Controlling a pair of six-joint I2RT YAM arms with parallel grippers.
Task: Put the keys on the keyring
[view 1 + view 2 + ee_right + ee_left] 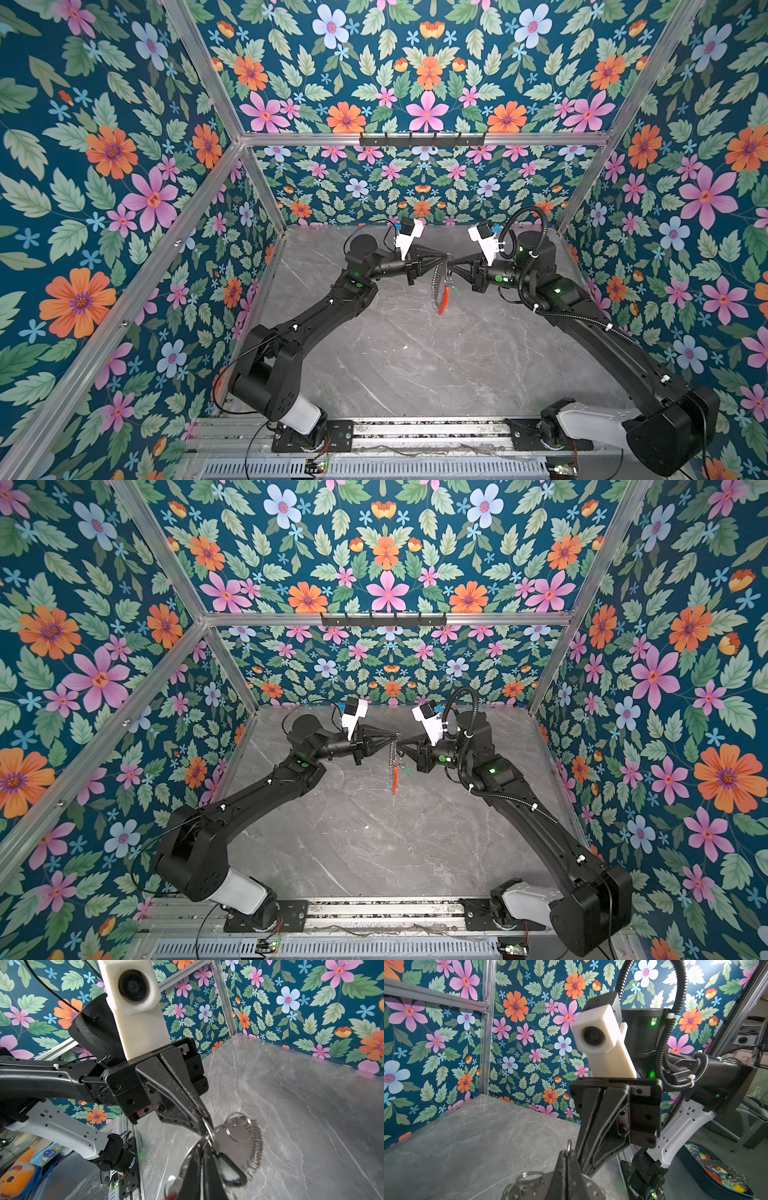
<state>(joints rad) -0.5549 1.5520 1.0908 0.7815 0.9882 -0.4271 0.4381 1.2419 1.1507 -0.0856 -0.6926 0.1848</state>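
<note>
Top view: closed grippers (444,257) (453,261) at keyring (443,300)

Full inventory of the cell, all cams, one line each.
keyring: one, grey with red-orange arc, hanging in mid-air
black-fob key: one, black, dangling at the keyring
green tag: one, green, beside the keyring
hook rack: one, black, back rail
table: one, grey marble, below the keyring
bin of keys: one, dark blue, off the table
left end effector: one, black, shut on the keyring
right end effector: one, black, shut at the keyring's top
</note>
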